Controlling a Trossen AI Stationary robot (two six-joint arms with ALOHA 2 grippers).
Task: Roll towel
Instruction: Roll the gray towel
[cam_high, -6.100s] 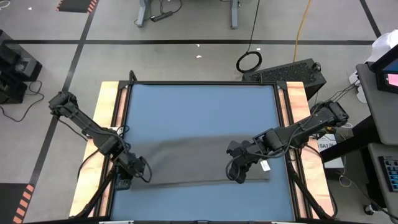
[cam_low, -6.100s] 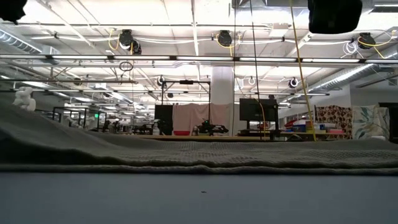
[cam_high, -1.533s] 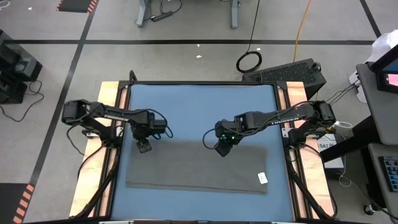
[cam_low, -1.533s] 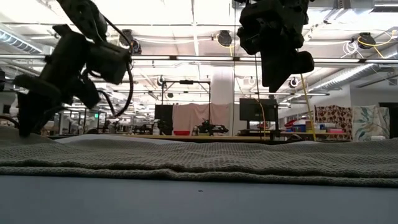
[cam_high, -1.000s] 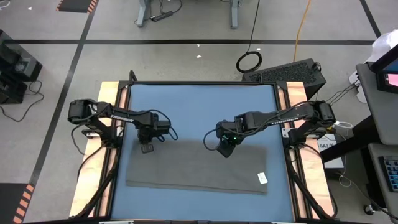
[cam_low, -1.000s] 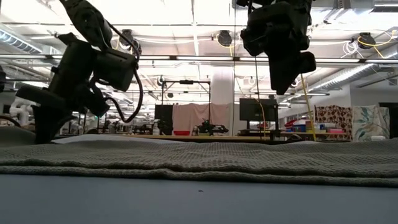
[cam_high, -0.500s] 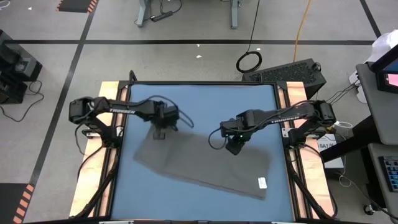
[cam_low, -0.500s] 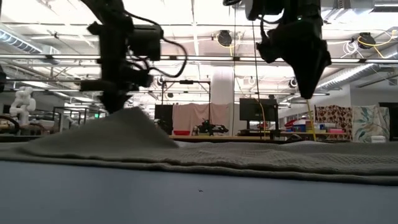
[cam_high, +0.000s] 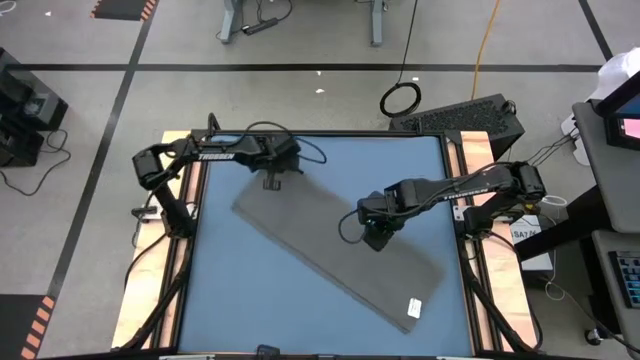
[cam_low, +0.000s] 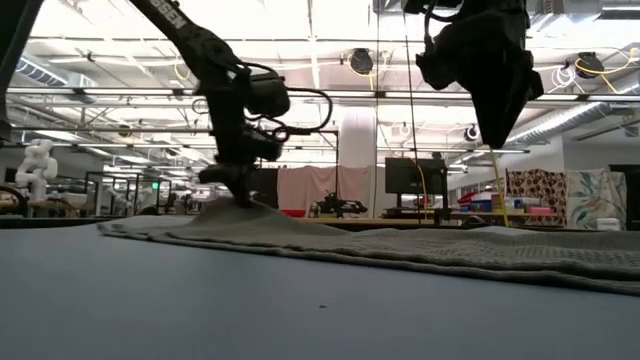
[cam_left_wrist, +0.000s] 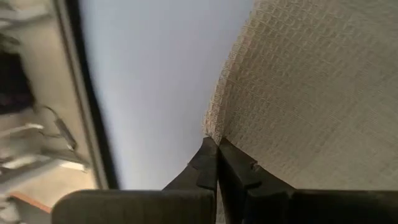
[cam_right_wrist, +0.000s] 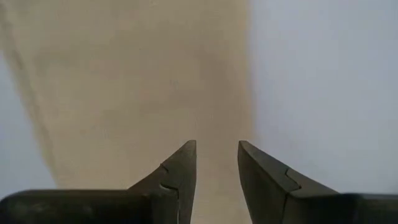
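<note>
The towel lies slanted across the blue table. The left gripper pinches its far corner tight. The right gripper hovers over the middle, fingers apart, holding nothing. Best to pull slowly so the towel stays flat.

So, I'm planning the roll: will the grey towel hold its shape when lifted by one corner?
Probably not. Where the left gripper pinches the towel, the cloth peaks and drapes away in the low view, so it looks floppy. Its waffle-like weave seems grippy, unlikely to slip. It lies flat on the table, so dragging should work.
</note>
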